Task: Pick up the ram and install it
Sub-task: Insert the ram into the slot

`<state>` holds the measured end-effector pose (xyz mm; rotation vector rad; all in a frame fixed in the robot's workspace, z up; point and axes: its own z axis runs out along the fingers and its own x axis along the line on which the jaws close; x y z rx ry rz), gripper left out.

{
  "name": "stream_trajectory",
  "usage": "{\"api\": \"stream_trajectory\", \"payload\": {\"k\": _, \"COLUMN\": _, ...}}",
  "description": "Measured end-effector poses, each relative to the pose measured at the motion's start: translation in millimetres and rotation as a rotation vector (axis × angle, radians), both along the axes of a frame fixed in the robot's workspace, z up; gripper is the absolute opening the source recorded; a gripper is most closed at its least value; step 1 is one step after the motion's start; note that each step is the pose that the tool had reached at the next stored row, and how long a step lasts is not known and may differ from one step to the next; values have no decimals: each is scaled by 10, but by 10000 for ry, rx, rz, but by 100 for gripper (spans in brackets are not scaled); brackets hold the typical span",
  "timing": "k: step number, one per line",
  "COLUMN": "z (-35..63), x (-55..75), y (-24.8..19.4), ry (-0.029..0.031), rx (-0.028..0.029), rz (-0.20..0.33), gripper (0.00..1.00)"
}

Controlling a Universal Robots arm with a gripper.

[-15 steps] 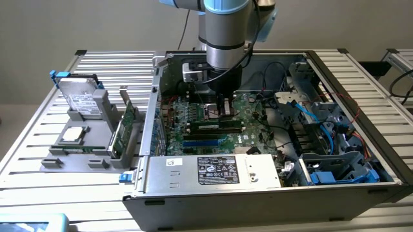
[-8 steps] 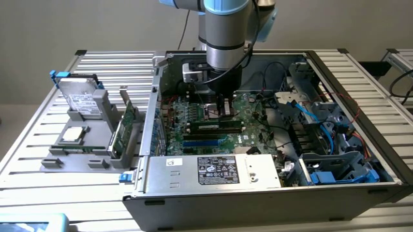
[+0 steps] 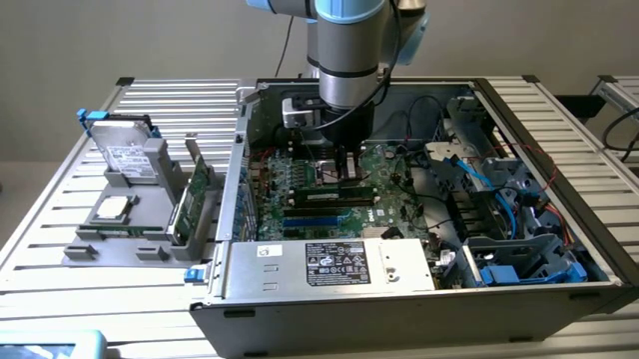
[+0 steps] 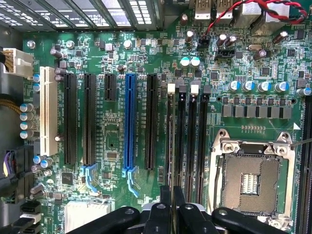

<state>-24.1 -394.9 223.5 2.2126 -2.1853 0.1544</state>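
Four memory slots (image 4: 193, 141) and one ram (image 3: 334, 196) are counted. Four black expansion slots (image 4: 88, 119), one blue slot (image 4: 130, 122), one white slot (image 4: 48, 112) and one processor socket (image 4: 251, 178) are tallied. One hard drive (image 3: 125, 153) is counted at nine o'clock of the one case (image 3: 399, 310), exterior view.

1. An open computer case (image 3: 399, 321) lies on a slatted table (image 3: 40, 247), its motherboard (image 3: 299, 183) exposed
2. A labelled power supply (image 3: 330, 263) sits at six o'clock of the motherboard
3. At nine o'clock of the case, a grey holder (image 3: 150, 250) carries a hard drive (image 3: 125, 153), a processor chip (image 3: 112, 208) and an upright green expansion card (image 3: 194, 191)
4. Blue cables (image 3: 479, 176) run at three o'clock
5. The board bears a blue slot (image 4: 129, 122), a white slot (image 4: 48, 109) and an open processor socket (image 4: 251, 170)
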Motion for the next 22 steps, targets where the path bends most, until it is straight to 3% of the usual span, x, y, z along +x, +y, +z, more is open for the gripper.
{"api": "stream_trajectory", "payload": {"k": 7, "z": -2, "x": -1, "y": 1, "ry": -5, "rx": 0, "rz": 0, "gripper": 13}}
{"api": "stream_trajectory", "payload": {"k": 12, "z": 6, "x": -1, "y": 1, "ry": -8, "rx": -35, "rz": -1, "gripper": 13}}
{"api": "stream_trajectory", "payload": {"k": 22, "z": 8, "x": -3, "y": 0, "ry": -84, "rx": -69, "rz": 0, "gripper": 13}}
